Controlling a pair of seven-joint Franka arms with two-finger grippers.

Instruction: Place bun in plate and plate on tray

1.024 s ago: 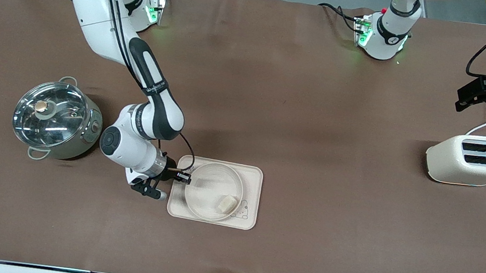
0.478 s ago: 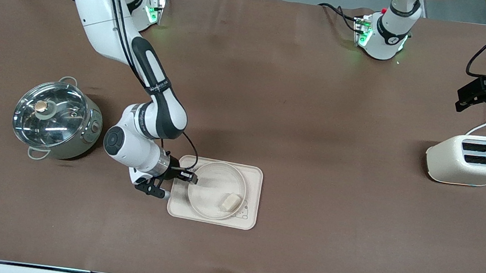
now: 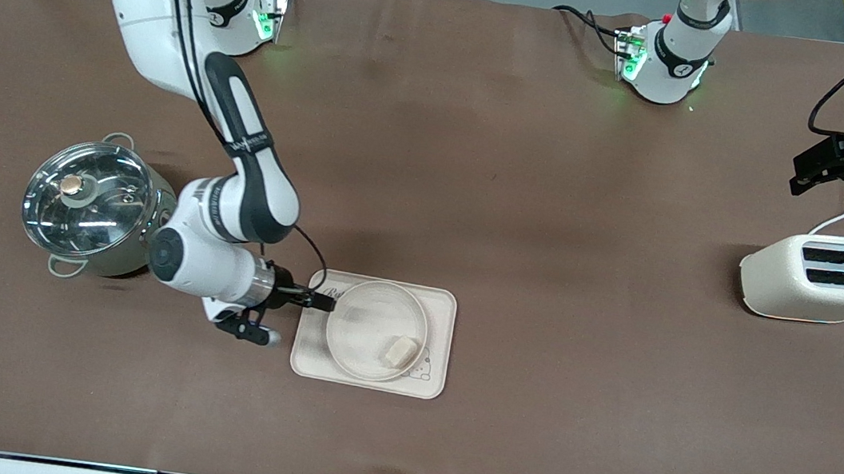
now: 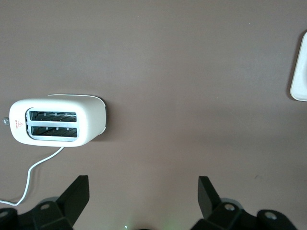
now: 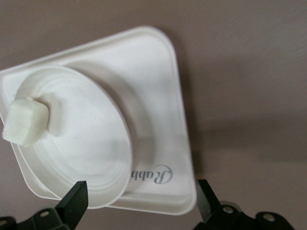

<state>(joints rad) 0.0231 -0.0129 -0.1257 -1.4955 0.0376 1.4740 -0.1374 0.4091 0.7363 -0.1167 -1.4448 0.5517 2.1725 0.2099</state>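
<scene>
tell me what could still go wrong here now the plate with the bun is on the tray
1. The right gripper is open but sits right at the rim of the plate; pulling away crookedly could snag the rim and drag the plate across the tray.
2. The bun lies near the plate's edge rather than its middle, so a jolt might roll it out.
The left gripper waits open above the toaster, so it adds little risk.

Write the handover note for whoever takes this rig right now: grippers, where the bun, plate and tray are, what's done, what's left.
Right gripper: open, empty, at the plate's rim over the tray's edge toward the right arm's end.
Left gripper: open, empty, waiting above the table near the toaster.
Bun lies in the plate; plate sits on the tray.
Done: both placements.
Left: move the right arm away.
</scene>
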